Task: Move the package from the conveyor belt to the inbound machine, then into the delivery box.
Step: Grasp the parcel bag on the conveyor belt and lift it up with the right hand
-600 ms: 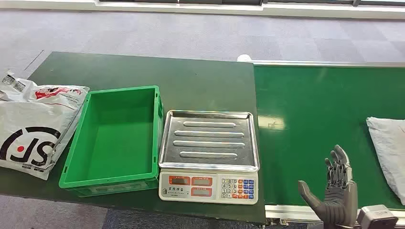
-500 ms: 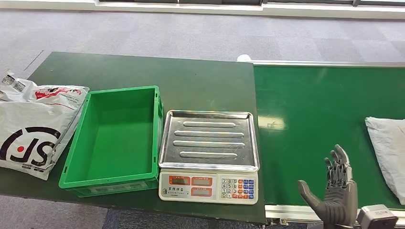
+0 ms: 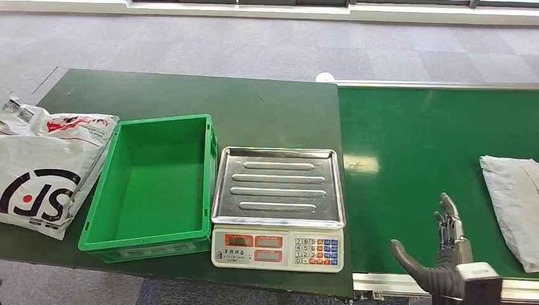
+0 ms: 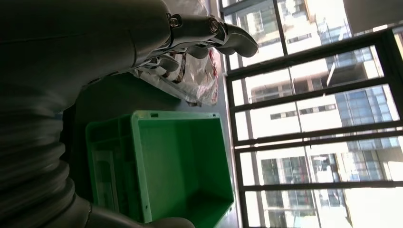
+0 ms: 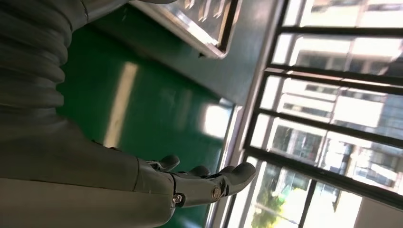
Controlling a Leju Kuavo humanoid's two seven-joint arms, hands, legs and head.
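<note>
Package (image 3: 513, 208) lies ungrasped on the conveyor belt (image 3: 413, 152); right hand (image 3: 438, 257), fingers spread and empty, must next reach over and grip it.

One grey package (image 3: 516, 206) on the conveyor belt (image 3: 413, 159), one green crate (image 3: 149, 184), one scale (image 3: 278, 206), two white mail bags (image 3: 44, 168)

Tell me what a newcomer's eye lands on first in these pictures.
First the bright green crate, empty, on the dark table beside the scale with its bare steel tray. Next, the white printed mail bags heaped left of the crate. Then the grey package on the conveyor belt at far right, with the right hand raised near it, fingers spread, holding nothing.
</note>
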